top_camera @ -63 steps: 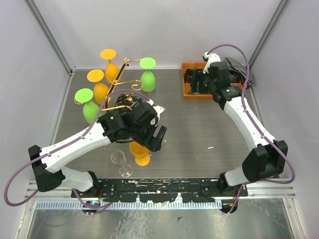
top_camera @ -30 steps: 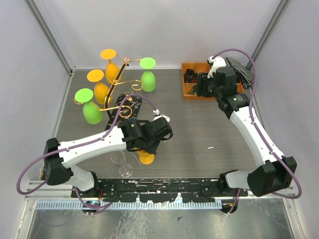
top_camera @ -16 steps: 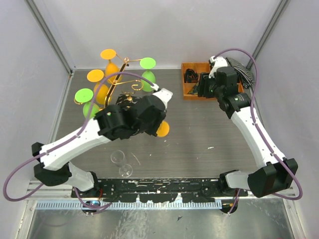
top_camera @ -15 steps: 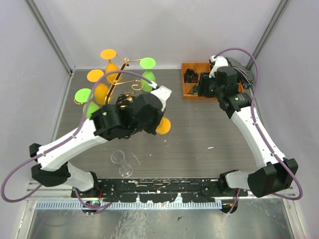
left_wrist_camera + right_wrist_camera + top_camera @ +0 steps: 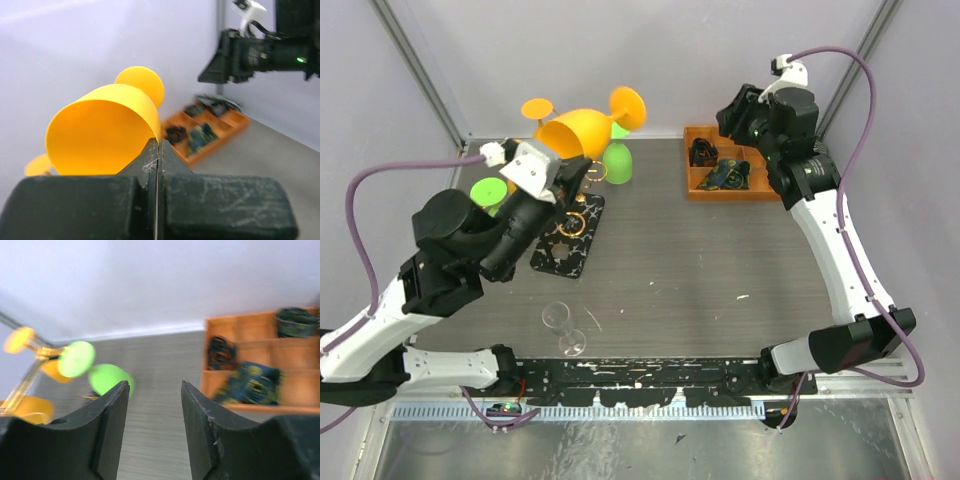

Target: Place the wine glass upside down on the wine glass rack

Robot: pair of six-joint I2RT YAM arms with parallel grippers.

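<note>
My left gripper (image 5: 560,163) (image 5: 159,146) is shut on the rim of an orange wine glass (image 5: 582,132) (image 5: 102,131), held high and tilted on its side, its foot (image 5: 628,107) pointing to the back right. The glass hangs over the wine glass rack (image 5: 582,172), a gold wire stand on a black marbled base (image 5: 560,248). Green (image 5: 616,162) and orange (image 5: 538,108) glasses hang on the rack. My right gripper (image 5: 732,112) (image 5: 155,390) is open and empty, raised at the back right above the orange tray (image 5: 698,190).
A clear wine glass (image 5: 561,326) stands near the front edge, between the arm bases. The orange compartment tray (image 5: 250,340) holds dark small items. A black ribbed object (image 5: 802,135) sits behind the tray. Grey walls enclose the table on three sides.
My left arm has lifted the orange glass from above the table's middle, up and back to the left over the rack. The right arm has risen and swung a little back.
</note>
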